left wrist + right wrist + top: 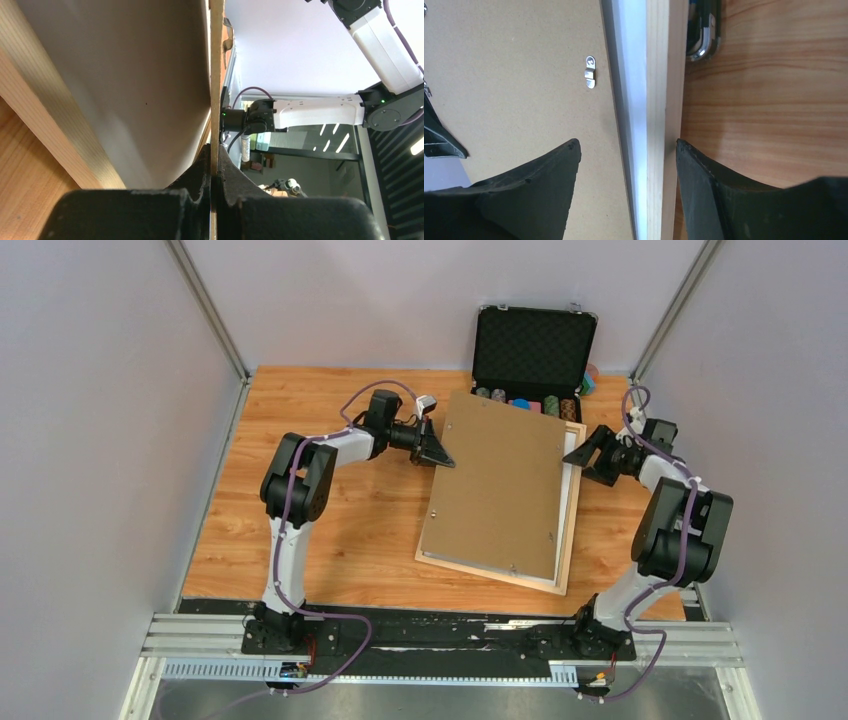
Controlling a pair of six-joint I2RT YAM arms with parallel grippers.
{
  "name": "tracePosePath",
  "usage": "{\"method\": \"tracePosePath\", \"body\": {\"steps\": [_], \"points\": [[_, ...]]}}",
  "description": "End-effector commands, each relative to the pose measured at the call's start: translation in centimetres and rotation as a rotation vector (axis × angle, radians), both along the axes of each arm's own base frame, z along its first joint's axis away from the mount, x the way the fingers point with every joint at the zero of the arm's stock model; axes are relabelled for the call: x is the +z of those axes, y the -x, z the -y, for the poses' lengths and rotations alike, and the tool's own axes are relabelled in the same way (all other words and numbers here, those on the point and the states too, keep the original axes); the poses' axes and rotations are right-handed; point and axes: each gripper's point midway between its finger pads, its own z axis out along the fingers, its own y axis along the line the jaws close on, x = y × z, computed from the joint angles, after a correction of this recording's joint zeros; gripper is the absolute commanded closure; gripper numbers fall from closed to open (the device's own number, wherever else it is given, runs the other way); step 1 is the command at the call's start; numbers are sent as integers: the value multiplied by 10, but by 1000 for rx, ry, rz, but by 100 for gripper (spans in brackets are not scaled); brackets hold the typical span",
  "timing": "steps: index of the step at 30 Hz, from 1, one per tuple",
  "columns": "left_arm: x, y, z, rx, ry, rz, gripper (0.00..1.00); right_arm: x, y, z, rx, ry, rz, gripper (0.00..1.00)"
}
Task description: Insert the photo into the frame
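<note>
A thin light-wood rectangular picture frame lies on the wooden surface, the white-backed photo peeking from under a brown backing board. Left fingers pinch that board's edge; right fingers stand spread astride the frame's rail. Beyond, an open black case.

Pale grey walls, wood-grain tabletop
</note>
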Motion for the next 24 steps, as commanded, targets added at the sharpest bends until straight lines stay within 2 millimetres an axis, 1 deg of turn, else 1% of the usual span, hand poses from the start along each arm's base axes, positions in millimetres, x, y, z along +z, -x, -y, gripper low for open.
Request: {"method": "tracePosePath", "body": {"steps": [1,10,16,24], "points": [[49,6,3,-47,108,110,100,14,-25,1,20,45,76,33],[57,9,3,-59,148,83,100,20,-41,-5,41,39,92,34],[53,10,3,-66,147,76,100,26,-48,-6,57,23,109,33],[46,9,4,-79,120,86,100,34,-51,-6,62,24,128,31]]}}
